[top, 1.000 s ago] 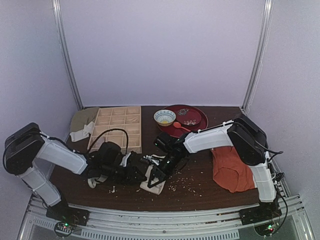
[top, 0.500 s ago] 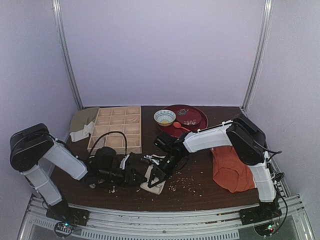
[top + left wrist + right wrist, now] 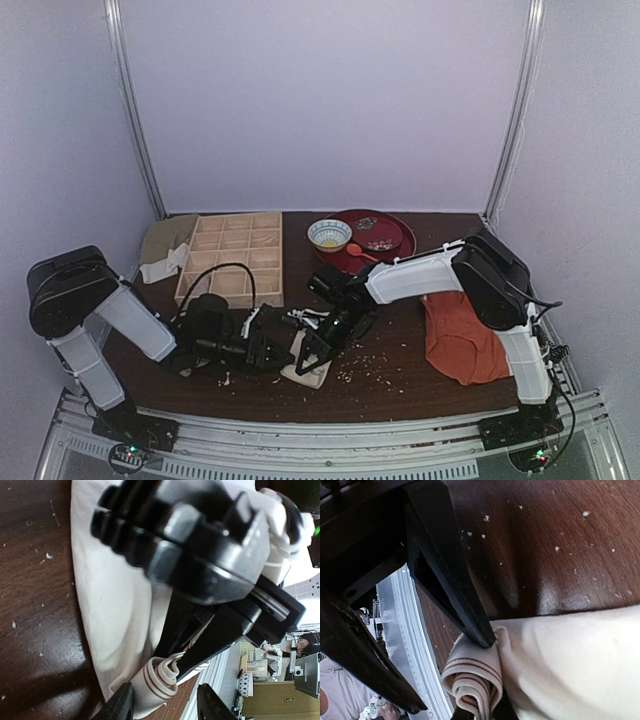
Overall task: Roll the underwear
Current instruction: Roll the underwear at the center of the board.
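Underwear: the cream, soft-fabric underwear [image 3: 310, 368] lies on the dark brown wooden bench [image 3: 400, 385], near its front edge, between the two arms. Its edge with red-brown stripes is curled into a small roll.
Right fingers: the right fingers [image 3: 485, 637] are closed and pinch this striped roll.
Left fingers: the left fingers [image 3: 285, 350] stand apart just beside the cloth and grip nothing.
Bench surface: pale crumbs [image 3: 372, 362] are scattered near the cloth.
Right side: an orange-red garment [image 3: 460, 335] lies well apart.
Back: a pale wooden tray with compartments [image 3: 235, 255], a small patterned bowl [image 3: 329, 235], and a round red tray [image 3: 385, 238].
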Controlling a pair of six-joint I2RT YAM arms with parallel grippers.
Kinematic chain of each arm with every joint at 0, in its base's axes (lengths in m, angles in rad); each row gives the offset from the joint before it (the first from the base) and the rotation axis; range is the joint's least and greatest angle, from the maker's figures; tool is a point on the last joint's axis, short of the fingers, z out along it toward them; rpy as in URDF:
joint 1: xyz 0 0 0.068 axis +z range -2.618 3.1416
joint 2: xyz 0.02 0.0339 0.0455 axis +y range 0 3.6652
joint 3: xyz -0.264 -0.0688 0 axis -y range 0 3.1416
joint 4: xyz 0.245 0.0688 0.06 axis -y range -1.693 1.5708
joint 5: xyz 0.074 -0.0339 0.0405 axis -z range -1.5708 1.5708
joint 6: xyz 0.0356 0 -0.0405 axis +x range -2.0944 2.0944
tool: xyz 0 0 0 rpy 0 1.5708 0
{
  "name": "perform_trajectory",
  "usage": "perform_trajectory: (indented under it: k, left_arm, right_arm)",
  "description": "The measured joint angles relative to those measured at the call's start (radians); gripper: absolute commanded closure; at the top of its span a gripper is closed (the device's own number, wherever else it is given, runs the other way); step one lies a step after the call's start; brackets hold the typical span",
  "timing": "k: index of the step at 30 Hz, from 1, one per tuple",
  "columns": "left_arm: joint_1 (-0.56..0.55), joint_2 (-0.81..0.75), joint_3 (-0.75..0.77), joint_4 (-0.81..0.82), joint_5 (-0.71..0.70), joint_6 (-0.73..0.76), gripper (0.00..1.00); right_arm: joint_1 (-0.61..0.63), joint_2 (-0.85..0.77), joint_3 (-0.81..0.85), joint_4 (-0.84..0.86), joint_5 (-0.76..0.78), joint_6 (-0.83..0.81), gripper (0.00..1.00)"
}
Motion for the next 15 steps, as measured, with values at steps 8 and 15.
perform_trajectory:
  k: [8,15]
  left_arm:
    - [0.0,-0.032,0.016,-0.086,-0.004,0.061,0.48]
    - [0.0,-0.066,0.046,-0.219,-0.022,0.127,0.55]
  right_arm:
    - [0.0,0.005,0.009,-0.009,0.0,0.0,1.0]
    - [0.0,0.011,0.02,-0.021,0.0,-0.001,1.0]
